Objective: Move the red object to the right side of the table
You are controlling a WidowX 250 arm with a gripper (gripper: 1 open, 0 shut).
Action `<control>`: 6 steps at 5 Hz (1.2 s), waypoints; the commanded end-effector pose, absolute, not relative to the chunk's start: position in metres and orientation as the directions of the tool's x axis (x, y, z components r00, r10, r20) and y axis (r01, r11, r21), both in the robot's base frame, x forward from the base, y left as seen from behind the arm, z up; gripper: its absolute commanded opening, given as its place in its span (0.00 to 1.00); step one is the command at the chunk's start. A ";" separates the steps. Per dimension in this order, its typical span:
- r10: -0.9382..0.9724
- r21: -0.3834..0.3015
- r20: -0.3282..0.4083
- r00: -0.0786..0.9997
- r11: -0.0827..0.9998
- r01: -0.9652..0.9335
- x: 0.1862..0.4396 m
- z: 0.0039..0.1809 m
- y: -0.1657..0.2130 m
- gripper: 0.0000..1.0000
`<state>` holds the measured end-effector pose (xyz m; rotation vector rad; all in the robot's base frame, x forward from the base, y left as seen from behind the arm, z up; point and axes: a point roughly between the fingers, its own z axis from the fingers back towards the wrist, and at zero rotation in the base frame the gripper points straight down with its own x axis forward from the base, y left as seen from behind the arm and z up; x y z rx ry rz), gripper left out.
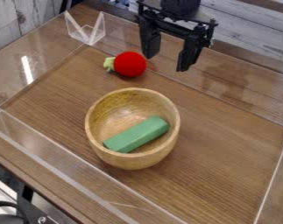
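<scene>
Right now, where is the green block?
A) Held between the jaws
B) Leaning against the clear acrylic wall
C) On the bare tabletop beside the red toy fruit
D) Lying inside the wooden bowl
D: the green block lies on the bottom of the wooden bowl, apart from the red toy fruit, and the gripper hangs open and empty above the table.

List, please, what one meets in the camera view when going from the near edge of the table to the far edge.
wooden bowl holding the green block → red object → open gripper hanging above the table, just right of the red object → clear acrylic piece at the far left.
</scene>
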<state>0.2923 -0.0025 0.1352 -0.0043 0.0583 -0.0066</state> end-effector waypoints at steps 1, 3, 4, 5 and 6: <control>0.000 -0.009 -0.081 0.997 1.000 -0.001 0.283 0.122 -0.004 1.00; -0.086 -0.016 -0.036 0.996 0.996 0.085 0.278 0.111 -0.050 1.00; -0.163 -0.009 -0.008 0.987 0.987 0.163 0.280 0.118 -0.077 1.00; -0.096 -0.028 0.034 0.995 0.995 0.097 0.279 0.110 -0.100 1.00; -0.055 -0.047 0.060 0.997 0.997 0.058 0.280 0.100 -0.099 1.00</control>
